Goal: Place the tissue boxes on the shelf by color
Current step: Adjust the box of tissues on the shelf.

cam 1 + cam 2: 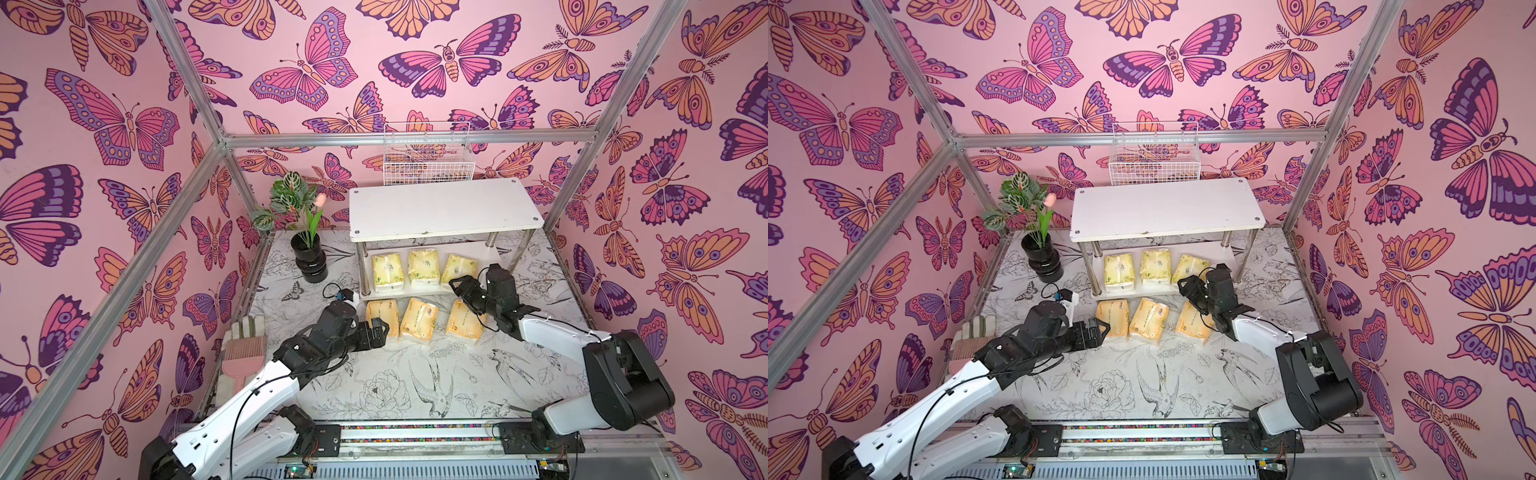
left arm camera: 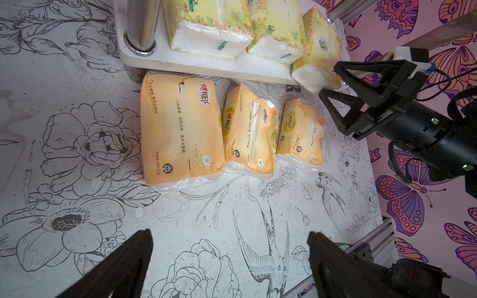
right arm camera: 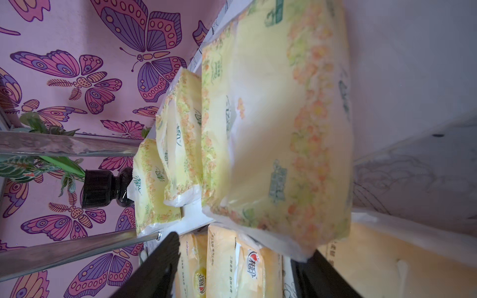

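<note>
Shelf and table each carry one colour. Three pale yellow-green packs lie side by side on the lower tier of the shelf. Three orange packs lie flat on the table in a row just in front of that tier, close against its front edge. The rightmost pale pack lies askew, its near end hanging over the tier's front edge (the other two lie fully on the board). The right gripper is at that overhanging end with its jaws spread wide. In the right wrist view the pack's end lies between the fingers, with a gap showing beside one of them, so the pack is not clamped. The left gripper hangs well above the table just beside the leftmost orange pack, jaws wide apart with nothing between them. A black vase with a leafy plant stands on the table to the left of the shelf. A white wire basket sits behind the shelf against the butterfly-patterned wall.
</note>
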{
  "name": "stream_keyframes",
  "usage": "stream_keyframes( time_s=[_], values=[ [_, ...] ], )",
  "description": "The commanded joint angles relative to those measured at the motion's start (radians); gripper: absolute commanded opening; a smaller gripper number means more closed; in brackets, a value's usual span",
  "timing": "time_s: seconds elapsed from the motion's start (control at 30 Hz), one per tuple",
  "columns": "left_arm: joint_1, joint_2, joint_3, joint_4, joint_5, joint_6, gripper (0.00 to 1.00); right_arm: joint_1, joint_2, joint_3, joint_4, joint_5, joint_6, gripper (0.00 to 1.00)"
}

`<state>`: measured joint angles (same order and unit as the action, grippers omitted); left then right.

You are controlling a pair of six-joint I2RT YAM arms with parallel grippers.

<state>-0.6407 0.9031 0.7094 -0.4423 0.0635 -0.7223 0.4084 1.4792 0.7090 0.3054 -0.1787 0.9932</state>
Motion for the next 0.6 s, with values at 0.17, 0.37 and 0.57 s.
stream_keyframes(
  time_s=[0.17,0.37,0.57],
  values=[
    [0.004,-0.020,0.001,-0.002,0.000,0.000,0.99,-0.057,0.012,0.041,-0.033,0.015,-0.045,0.70],
    [0.004,-0.026,-0.004,-0.003,0.001,-0.003,0.99,-0.071,0.052,0.070,-0.014,0.000,-0.036,0.70],
    [0.005,-0.031,-0.007,-0.005,-0.001,-0.006,1.00,-0.072,0.084,0.107,-0.007,-0.009,-0.030,0.70]
  ],
)
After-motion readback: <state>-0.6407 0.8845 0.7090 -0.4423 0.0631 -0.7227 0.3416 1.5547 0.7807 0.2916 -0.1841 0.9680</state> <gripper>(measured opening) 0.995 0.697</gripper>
